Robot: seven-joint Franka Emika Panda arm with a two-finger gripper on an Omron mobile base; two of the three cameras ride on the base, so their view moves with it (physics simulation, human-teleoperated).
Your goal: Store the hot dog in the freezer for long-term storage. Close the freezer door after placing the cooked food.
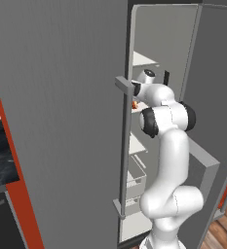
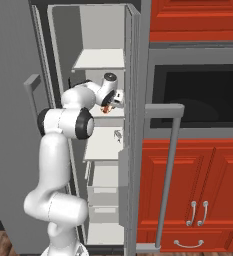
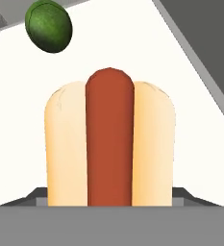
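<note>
One red-sausage hot dog in its pale bun (image 3: pixel 109 144) sits between the gripper's (image 2: pixel 108 106) jaws, seemingly held, over a white freezer shelf (image 3: pixel 180 86) beside a round green fruit (image 3: pixel 48 26); placing is in hand, so release next, then withdraw and shut the tall grey freezer door (image 1: pixel 61 121).

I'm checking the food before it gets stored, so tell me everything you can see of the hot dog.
The hot dog is a reddish-brown sausage with a rounded end, lying lengthwise between two pale tan bun halves. In the hand view it looks smooth and whole. It sits between the gripper fingertips, over a white freezer shelf, apart from a round dark green item farther back. Contact with the shelf can't be told.
</note>
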